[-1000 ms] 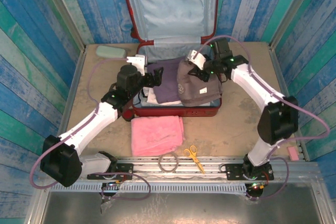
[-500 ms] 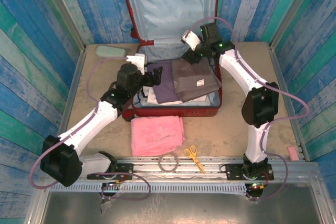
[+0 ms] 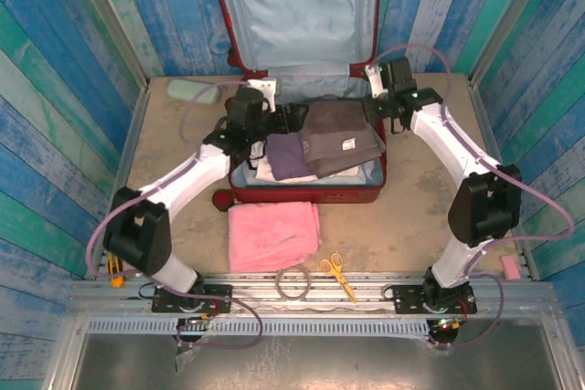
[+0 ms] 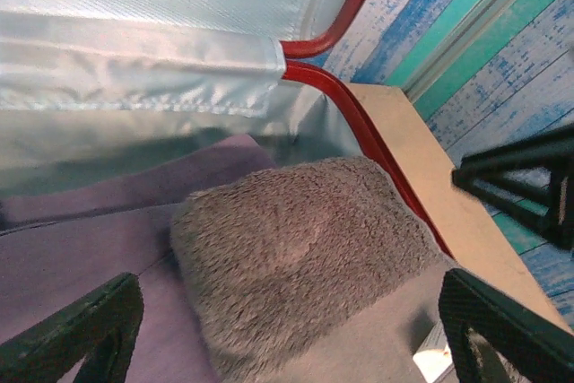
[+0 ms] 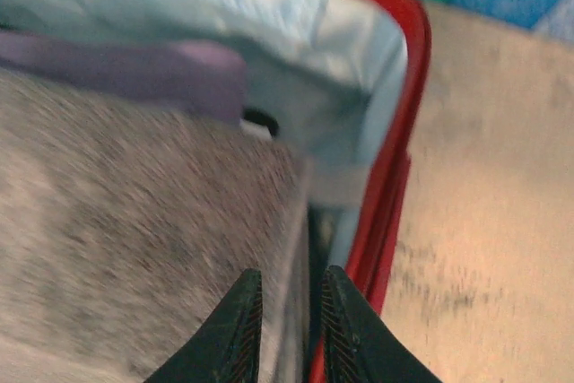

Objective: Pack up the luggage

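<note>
Over the luggage (image 3: 306,195), the left gripper (image 4: 287,329) gapes above the grey fleece (image 4: 296,230) while the right gripper (image 5: 285,311), jaws nearly together and empty, could snag fleece beside the rim.

The worn tan table (image 3: 430,207) carries the open red luggage (image 3: 302,195), a pink towel (image 3: 272,235) (folded) just beside it, a pale green pouch (image 3: 194,90) far left, and yellow-handled scissors (image 3: 336,273) at the near edge.
</note>
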You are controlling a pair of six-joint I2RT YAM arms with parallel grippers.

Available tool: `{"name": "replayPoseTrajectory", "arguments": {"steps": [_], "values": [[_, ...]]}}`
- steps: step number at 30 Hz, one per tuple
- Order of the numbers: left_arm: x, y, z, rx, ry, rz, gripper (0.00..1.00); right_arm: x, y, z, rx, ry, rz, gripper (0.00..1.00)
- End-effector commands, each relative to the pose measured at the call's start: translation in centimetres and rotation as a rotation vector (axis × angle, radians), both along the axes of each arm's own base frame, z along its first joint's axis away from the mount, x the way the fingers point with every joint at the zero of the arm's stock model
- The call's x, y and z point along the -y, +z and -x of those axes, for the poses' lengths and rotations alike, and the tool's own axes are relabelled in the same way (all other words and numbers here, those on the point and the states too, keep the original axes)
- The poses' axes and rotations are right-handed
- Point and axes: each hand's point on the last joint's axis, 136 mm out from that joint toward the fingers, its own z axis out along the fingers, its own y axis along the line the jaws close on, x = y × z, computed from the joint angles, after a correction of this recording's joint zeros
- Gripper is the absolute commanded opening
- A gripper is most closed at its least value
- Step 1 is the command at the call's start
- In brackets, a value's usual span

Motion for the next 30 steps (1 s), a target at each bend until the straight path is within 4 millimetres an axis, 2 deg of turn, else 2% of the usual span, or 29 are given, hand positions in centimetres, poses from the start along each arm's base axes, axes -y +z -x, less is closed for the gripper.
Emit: {"name": "replayPoseTrajectory", "arguments": {"steps": [1,6,7,11,14,16,18,23,26,28,30], "values": [[2.8,-1.5,-1.3,-0.067,-0.073,0.024,0.86,1.7,-3.5,2.4,-0.126,-0.094,0.060,0.20],[5.0,-3.7,-4.0,-0.147,-0.079,0.039,0.82,0.8,-6.0,4.4,-0.185,-0.066,0.176,0.16],[5.4,-3.9,-4.5,-0.158,-0.079,0.044,0.81,0.6,-6.6,4.7,-0.202,-0.067,0.176,0.15],[6.9,-7.1,-6.2,-0.245,-0.087,0.032,0.75,-0.8,-8.5,6.2,-0.257,-0.068,0.120,0.06],[8.0,-9.8,-6.4,-0.295,-0.092,-0.022,0.74,-2.1,-10.0,7.3,-0.286,-0.062,0.074,0.06],[8.5,-11.8,-6.2,-0.329,-0.094,-0.048,0.73,-2.0,-11.0,7.9,-0.296,-0.091,0.061,0.06],[8.4,-13.7,-6.0,-0.362,-0.082,-0.069,0.72,-1.6,-11.9,8.3,-0.282,-0.125,0.041,0.07],[7.7,-16.6,-5.9,-0.392,-0.052,-0.108,0.71,-1.4,-13.9,8.1,-0.230,-0.155,-0.016,0.13],[7.1,-17.7,-5.9,-0.393,-0.026,-0.132,0.68,-1.1,-13.9,7.4,-0.199,-0.156,0.002,0.18],[6.7,-17.3,-6.0,-0.370,-0.009,-0.133,0.68,-1.0,-12.7,6.9,-0.154,-0.142,0.017,0.24],[6.2,-16.0,-6.1,-0.332,0.012,-0.133,0.68,-0.1,-10.7,6.3,-0.093,-0.159,0.046,0.29]]}}
